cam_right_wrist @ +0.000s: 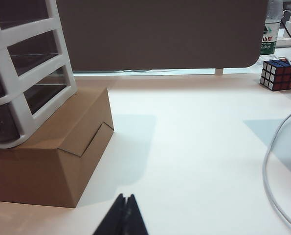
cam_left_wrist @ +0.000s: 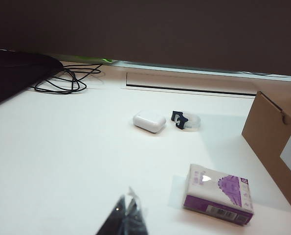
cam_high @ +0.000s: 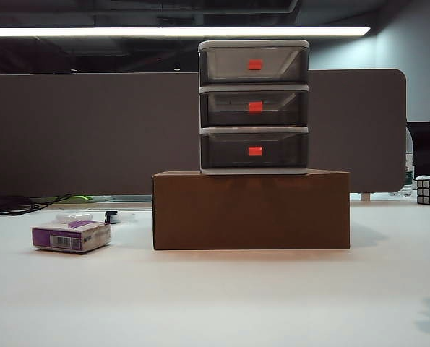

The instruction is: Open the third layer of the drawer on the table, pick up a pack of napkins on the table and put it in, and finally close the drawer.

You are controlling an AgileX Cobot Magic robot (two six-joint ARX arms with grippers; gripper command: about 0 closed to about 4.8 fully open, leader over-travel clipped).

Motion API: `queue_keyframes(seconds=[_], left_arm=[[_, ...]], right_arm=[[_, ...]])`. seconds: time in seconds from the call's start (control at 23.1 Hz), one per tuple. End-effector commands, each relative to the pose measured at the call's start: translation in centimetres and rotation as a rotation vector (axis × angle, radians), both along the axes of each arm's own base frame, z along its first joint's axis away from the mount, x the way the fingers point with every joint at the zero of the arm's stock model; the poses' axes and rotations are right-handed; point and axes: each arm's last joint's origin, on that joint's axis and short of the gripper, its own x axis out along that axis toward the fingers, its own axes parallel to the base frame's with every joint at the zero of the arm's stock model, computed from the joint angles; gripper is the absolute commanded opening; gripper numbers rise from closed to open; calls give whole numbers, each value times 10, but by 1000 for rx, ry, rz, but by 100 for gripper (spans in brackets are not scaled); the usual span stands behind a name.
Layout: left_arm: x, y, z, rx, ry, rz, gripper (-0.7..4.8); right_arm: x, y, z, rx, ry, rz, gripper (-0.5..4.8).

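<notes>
The drawer [cam_high: 254, 107] stands on top of the brown box [cam_high: 251, 210], all three tiers pushed in, and the third layer [cam_high: 254, 150] sits just above the box's top face with its red handle [cam_high: 255, 151] facing outward. The napkins [cam_high: 71, 236] lie flat on the table [cam_high: 215, 303] to the left of the box, near but apart from it, with a white case [cam_left_wrist: 149, 121] and a small dark clip [cam_left_wrist: 179, 120] farther back on the same side. The left gripper [cam_left_wrist: 127, 211] hangs above the table short of the box's left end, fingertips pressed together and holding nothing; the right gripper [cam_right_wrist: 125, 208] hangs off the box's right end, also pinched closed and empty (neither arm shows in the exterior view). Nothing of the task looks begun. The main risk is the perch: the unit looks light and merely rests on the box, so a pull on the handle could drag the whole unit forward off the box rather than slide the tray. The handle is small, too, and a closing grip could slip off or catch the tier above.
</notes>
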Motion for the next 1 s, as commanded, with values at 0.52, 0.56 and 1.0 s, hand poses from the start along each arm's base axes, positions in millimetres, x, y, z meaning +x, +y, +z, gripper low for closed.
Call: queue_keyframes(seconds=[0.52, 0.56, 1.0], left_arm=[[-2, -9, 5, -303, 28, -293, -6], [-4, -12, 6, -382, 60, -403, -6], [-7, -24, 13, -567, 109, -575, 27]], right_arm=[[-1, 6, -1, 119, 20, 198, -5], [-2, 9, -1, 131, 31, 332, -5], [-5, 14, -1, 173, 55, 505, -5]])
